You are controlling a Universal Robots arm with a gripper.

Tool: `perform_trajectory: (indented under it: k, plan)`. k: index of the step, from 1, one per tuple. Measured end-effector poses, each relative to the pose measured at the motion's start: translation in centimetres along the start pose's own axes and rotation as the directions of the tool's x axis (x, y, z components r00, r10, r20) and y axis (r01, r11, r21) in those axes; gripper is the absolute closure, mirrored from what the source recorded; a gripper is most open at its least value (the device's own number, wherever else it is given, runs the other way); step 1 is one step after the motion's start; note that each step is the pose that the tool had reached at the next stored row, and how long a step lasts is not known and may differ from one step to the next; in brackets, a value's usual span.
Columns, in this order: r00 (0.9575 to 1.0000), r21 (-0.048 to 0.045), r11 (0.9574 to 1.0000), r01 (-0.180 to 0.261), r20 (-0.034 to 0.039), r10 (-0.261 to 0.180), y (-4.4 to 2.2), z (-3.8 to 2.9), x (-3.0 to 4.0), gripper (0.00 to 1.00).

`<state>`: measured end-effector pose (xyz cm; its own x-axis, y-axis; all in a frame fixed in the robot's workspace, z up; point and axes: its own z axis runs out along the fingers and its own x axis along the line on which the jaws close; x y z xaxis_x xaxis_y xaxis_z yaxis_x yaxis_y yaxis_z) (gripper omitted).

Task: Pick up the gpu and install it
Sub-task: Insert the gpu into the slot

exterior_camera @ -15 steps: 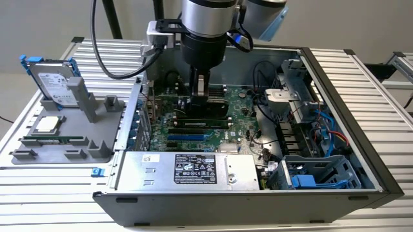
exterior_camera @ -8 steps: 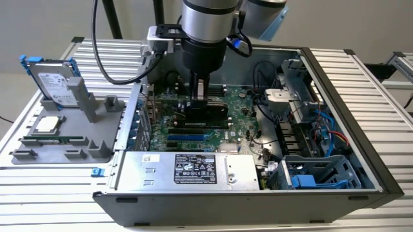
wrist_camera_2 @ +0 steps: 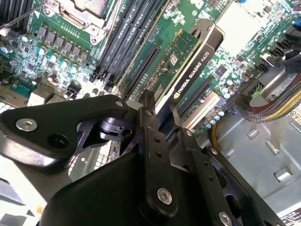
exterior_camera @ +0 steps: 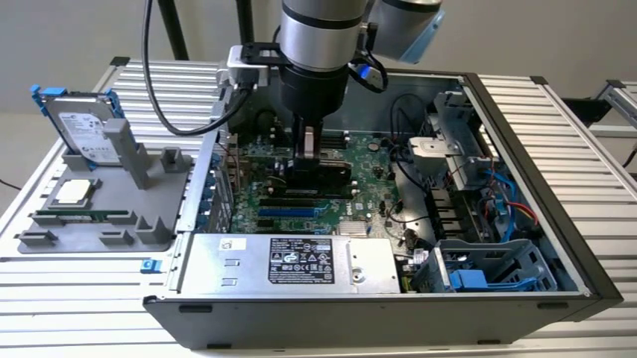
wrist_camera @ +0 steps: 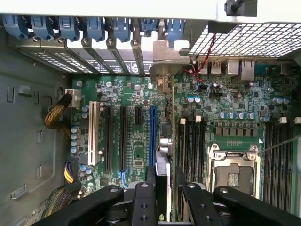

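Observation:
The gpu [exterior_camera: 324,176] stands on edge over the motherboard [exterior_camera: 374,175] inside the open computer case [exterior_camera: 557,224]. My gripper [exterior_camera: 309,158] reaches down into the case and is shut on the card's upper edge. In the second wrist view the gpu [wrist_camera_2: 182,51] shows its green board and black shroud between the black fingers [wrist_camera_2: 146,106]. In the first wrist view the gpu [wrist_camera: 164,141] is edge-on, just beside a blue expansion slot [wrist_camera: 153,129], its silver bracket [wrist_camera: 164,54] at the rear slot openings. Whether it sits in a slot, I cannot tell.
A grey fixture [exterior_camera: 100,224] at the exterior view's left carries a hard drive [exterior_camera: 85,127] in a blue frame, a processor [exterior_camera: 74,192] and a memory stick [exterior_camera: 80,216]. The power supply [exterior_camera: 289,262], a drive cage [exterior_camera: 488,268] and cables [exterior_camera: 497,201] crowd the case.

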<state>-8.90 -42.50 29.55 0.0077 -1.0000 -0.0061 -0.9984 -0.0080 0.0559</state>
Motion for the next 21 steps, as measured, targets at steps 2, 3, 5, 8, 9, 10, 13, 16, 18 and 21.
perform_trajectory:
  k: [2, 3, 5, 8, 9, 10, 13, 16, 18, 21]
  plan:
    - [1.0, 0.0002, 1.0, 0.0, 0.0003, 0.0, 0.0, 0.02, 0.0, 1.0]
    - [1.0, 0.0002, 1.0, 0.0, 0.0004, 0.0, 0.0, 0.02, 0.0, 1.0]
    - [1.0, 0.0001, 1.0, 0.0, 0.0003, 0.0, 0.0, 0.02, 0.0, 1.0]
    - [1.0, -0.0007, 1.0, 0.0, 0.0004, 0.0, 0.0, 0.02, 0.0, 1.0]
    - [1.0, -0.0007, 1.0, 0.0, 0.0004, 0.0, 0.0, 0.02, 0.0, 1.0]
    - [1.0, -0.0009, 1.0, 0.0, 0.0003, 0.0, 0.0, 0.02, 0.0, 1.0]
    - [1.0, -0.001, 1.0, 0.0, 0.0004, 0.0, 0.0, 0.02, 0.0, 1.0]
    - [1.0, -0.0009, 1.0, 0.0, 0.0006, 0.0, 0.01, 0.07, 0.0, 1.0]
    - [1.0, -0.0008, 1.0, 0.0, 0.0006, 0.0, 0.05, 0.19, 0.04, 1.0]
    - [1.0, 0.0078, 1.0, 0.0, 0.0006, 0.0, 0.34, 0.39, 0.21, 1.0]
